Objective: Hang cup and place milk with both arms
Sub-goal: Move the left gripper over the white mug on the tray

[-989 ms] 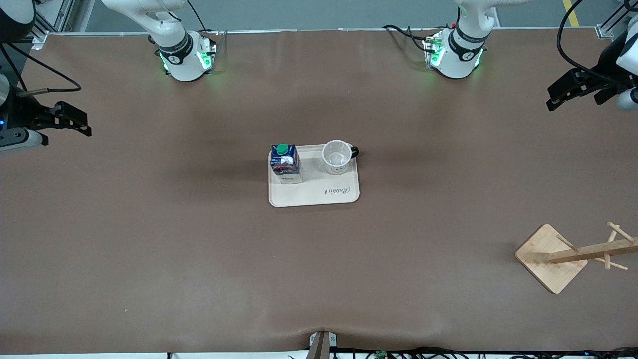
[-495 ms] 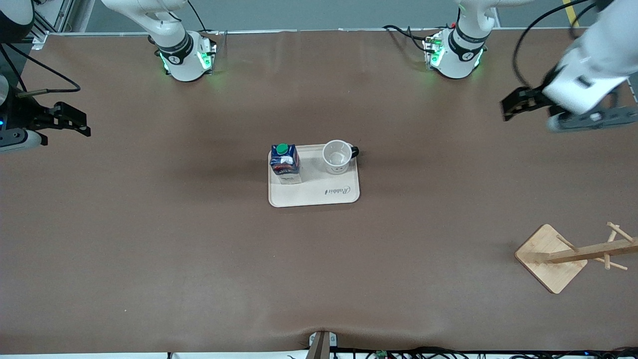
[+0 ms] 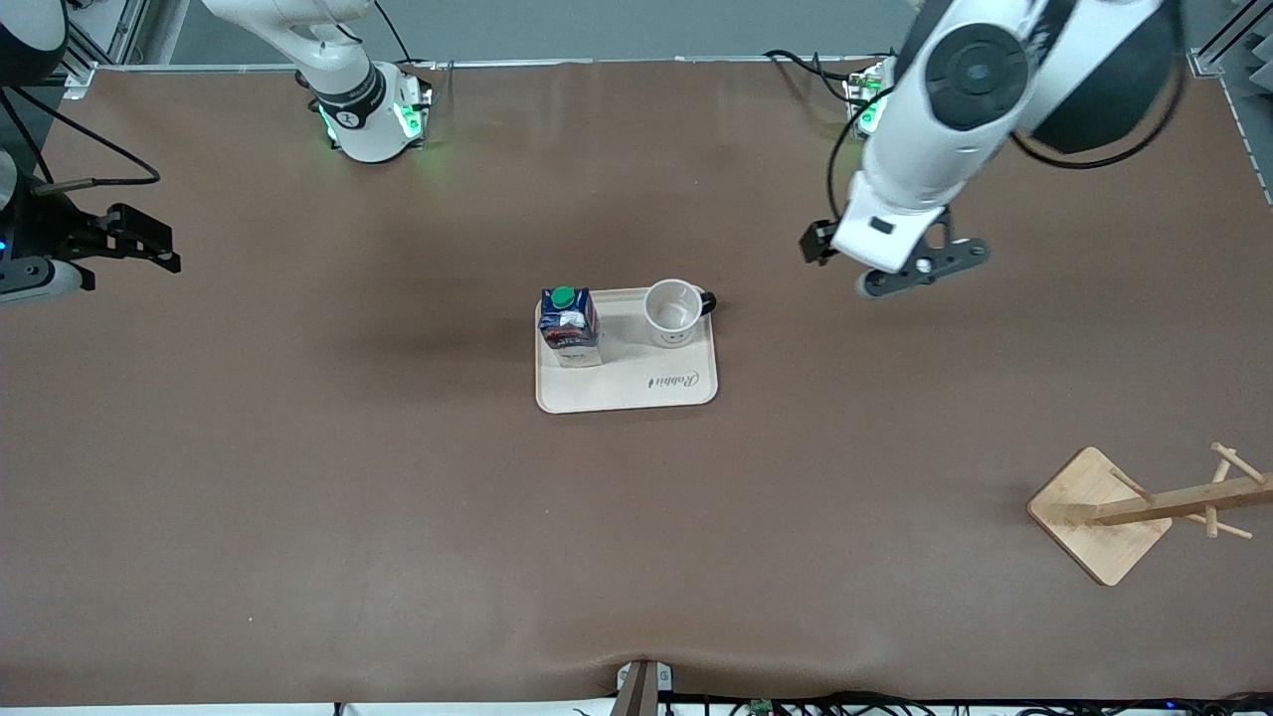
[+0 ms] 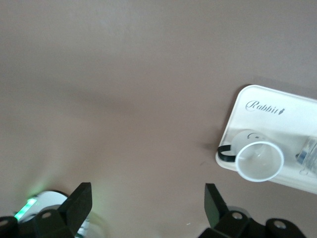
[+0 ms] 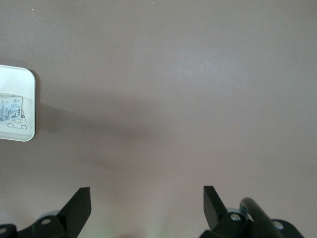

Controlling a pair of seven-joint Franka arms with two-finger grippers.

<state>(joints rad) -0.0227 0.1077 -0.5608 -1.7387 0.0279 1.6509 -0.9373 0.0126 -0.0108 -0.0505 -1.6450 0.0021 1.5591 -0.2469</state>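
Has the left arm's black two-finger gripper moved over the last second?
Yes. The left gripper has swung in from the table's edge at the left arm's end toward the cream tray, and now hangs over bare table beside it.

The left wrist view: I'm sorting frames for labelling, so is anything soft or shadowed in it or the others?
Left wrist view: the cup looks slightly soft, and the milk at the frame edge is a blur. Front view: the left arm is a little smeared; cup and milk are sharp, and broad soft shadows lie beside the tray. Right wrist view: a dark shadow band crosses the table.
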